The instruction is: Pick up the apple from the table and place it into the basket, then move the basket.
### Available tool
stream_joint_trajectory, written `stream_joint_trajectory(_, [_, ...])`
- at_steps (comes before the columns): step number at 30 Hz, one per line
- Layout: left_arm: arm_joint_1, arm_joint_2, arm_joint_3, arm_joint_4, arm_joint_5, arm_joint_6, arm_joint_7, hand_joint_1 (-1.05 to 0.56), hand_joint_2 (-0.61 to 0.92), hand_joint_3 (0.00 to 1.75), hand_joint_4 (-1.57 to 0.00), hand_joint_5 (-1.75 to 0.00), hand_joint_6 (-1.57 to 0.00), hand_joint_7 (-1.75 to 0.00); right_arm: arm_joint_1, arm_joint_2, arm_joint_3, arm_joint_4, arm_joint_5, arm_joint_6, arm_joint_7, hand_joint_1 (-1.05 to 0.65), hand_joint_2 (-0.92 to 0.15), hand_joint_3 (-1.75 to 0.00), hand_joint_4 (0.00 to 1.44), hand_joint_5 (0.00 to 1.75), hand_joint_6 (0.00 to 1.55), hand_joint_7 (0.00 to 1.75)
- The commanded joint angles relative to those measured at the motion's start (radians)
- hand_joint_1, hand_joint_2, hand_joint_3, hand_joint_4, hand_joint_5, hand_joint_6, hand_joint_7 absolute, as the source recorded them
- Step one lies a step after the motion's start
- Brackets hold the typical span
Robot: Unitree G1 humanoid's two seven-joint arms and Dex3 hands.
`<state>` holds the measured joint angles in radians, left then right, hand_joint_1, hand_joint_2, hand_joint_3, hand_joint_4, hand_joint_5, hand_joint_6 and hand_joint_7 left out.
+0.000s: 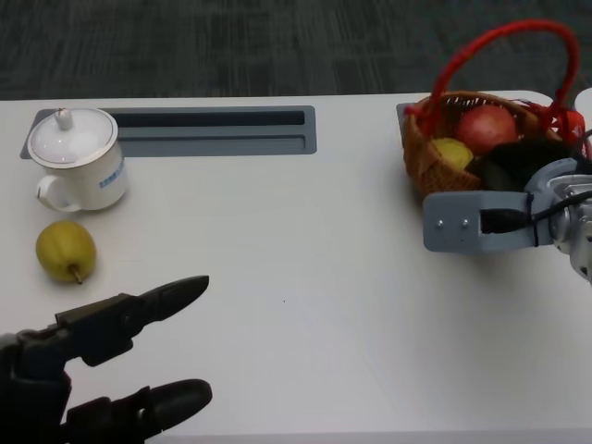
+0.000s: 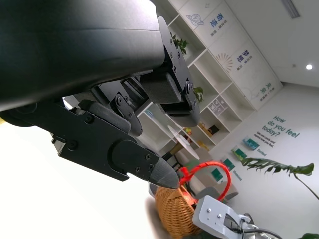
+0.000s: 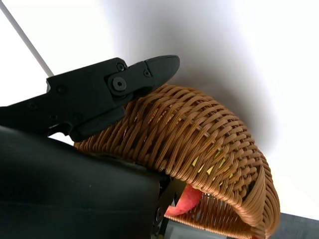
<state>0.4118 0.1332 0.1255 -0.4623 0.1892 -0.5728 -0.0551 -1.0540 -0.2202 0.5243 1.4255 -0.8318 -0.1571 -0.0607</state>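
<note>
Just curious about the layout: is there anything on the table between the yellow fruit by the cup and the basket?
No. In the head view, only bare white table lies between the yellow fruit and the basket.

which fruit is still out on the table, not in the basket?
The yellow-green pear, lying alone below the lidded white mug, far left. The red apple and a yellow fruit sit inside the wicker basket.

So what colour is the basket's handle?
Red; the handle on the basket shows best in the head view.
</note>
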Motion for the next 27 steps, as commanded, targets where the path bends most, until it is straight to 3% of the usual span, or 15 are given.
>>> stream_joint_trajectory(1, [-0.033,0.009,-0.007,0.037,-0.006,-0.016,0.002,-0.44,0.80,0.00,-0.95,-0.01,-0.85,0.00,-0.050,0.005,0.001,-0.017,0.001,-0.003,0.005,-0.82,-0.84,-0.01,0.28,0.00,0.33,0.00])
stream_joint_trajectory(6, [-0.049,0.010,-0.022,0.055,-0.005,-0.027,0.000,-0.43,0.80,0.00,-0.95,-0.01,-0.85,0.00,-0.064,0.010,-0.018,-0.018,0.019,-0.019,0.023,-0.92,-0.86,-0.01,0.27,0.01,0.33,0.01])
stream_joint_trajectory(12, [-0.045,0.002,-0.035,0.052,-0.005,-0.044,0.004,-0.44,0.79,0.00,-0.96,-0.01,-0.86,0.00,-0.071,0.022,-0.024,-0.018,0.031,-0.014,0.056,-0.89,-0.86,0.00,0.29,0.01,0.35,0.01])
stream_joint_trajectory(21, [-0.060,0.010,-0.036,0.043,-0.008,-0.029,-0.001,-0.44,0.79,0.00,-0.96,0.00,-0.87,-0.01,-0.088,0.029,-0.039,-0.021,0.049,0.003,0.133,-1.00,-0.88,-0.01,0.13,0.00,0.16,0.00])
stream_joint_trajectory(27, [-0.108,0.023,-0.027,0.066,-0.017,-0.019,-0.004,-0.44,0.79,0.00,-0.96,-0.01,-0.88,-0.01,-0.098,0.003,-0.115,-0.031,0.127,-0.033,0.159,-0.99,-0.84,0.00,0.20,0.03,0.20,0.02])
